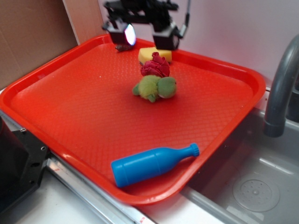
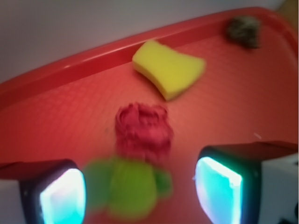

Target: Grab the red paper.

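Your claw (image 2: 140,186) hangs with its two lit pads (image 2: 63,198) spread wide and nothing between them; the exterior view places it high over the far edge of the tray (image 1: 70,116), clear of every object. Just below the gap between the pads, in the wrist view, sits the green plush toy (image 2: 124,186), blurred and closest to the lens. Immediately beyond it, along the claw's centre line, lies the red paper (image 2: 142,128), a crumpled crimson wad resting on the tray floor and touching or nearly touching the toy; the frames do not settle which. Farther out, near the tray's rim, stands the yellow sponge (image 2: 168,67), close to the paper but apart from it. A small dark clump (image 2: 244,30) lies well off to one side in the tray corner. The blue plastic bottle (image 1: 152,165) lies far away on the opposite side of the tray, seen only in the exterior view, with the sink (image 1: 252,186) beyond it.

Hazards, as judged from this arrangement:
- The toy crowds the paper, so a descent set slightly short would likely close on plush, or on both together.
- The paper's colour is near the tray's, so you may misread its outline.
- A soft wad may squash or slip if the pads meet only its upper folds.
- Overshooting could push a pad into the sponge.
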`<state>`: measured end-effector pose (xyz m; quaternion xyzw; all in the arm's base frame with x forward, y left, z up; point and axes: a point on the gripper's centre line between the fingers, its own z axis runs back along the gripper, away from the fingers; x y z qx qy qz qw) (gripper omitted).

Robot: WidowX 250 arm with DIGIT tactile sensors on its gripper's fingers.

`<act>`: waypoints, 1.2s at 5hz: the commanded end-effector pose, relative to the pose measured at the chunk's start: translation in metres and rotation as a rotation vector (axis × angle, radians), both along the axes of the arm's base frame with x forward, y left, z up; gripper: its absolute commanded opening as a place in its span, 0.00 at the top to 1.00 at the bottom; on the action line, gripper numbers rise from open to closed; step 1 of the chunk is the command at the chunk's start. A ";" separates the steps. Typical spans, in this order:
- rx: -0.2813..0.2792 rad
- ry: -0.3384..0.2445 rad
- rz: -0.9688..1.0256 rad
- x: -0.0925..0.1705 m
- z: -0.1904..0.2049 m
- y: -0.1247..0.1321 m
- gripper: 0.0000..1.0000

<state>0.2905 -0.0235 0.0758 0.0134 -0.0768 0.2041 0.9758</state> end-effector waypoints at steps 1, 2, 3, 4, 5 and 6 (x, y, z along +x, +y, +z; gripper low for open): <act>-0.033 -0.009 -0.014 0.055 -0.027 0.006 0.00; -0.050 0.026 -0.038 0.043 -0.036 -0.001 0.00; -0.071 0.044 -0.066 0.027 -0.036 -0.015 0.00; -0.050 0.028 -0.078 0.000 -0.024 -0.025 0.00; -0.040 0.047 -0.060 0.003 -0.023 -0.029 0.53; -0.040 0.089 -0.032 0.017 -0.028 -0.029 1.00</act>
